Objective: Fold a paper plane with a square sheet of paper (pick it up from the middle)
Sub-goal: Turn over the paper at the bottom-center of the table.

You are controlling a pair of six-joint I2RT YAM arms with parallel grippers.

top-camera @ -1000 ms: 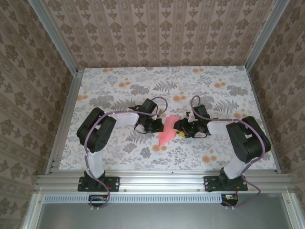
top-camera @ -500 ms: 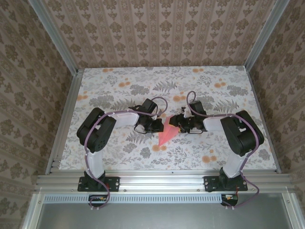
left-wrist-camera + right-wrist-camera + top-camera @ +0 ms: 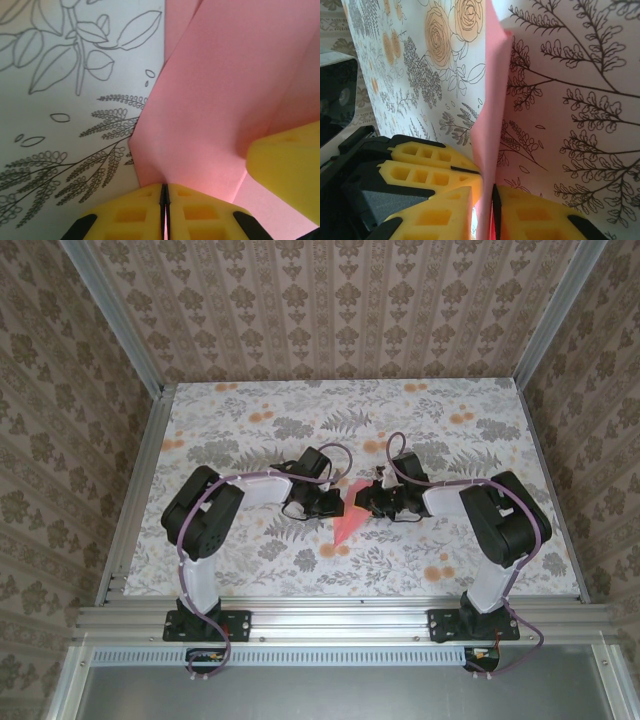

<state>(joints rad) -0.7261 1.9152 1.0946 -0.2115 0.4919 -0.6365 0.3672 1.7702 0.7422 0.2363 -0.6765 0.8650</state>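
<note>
Right pincer newly around paper plane

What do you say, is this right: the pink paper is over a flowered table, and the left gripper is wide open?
Not quite. The paper is over a flowered table, but the left gripper is shut on the paper, not wide open. The left wrist view shows this.

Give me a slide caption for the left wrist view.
Left tool pinches the edge of the part-folded pink paper plane over the floral tabletop.
</note>
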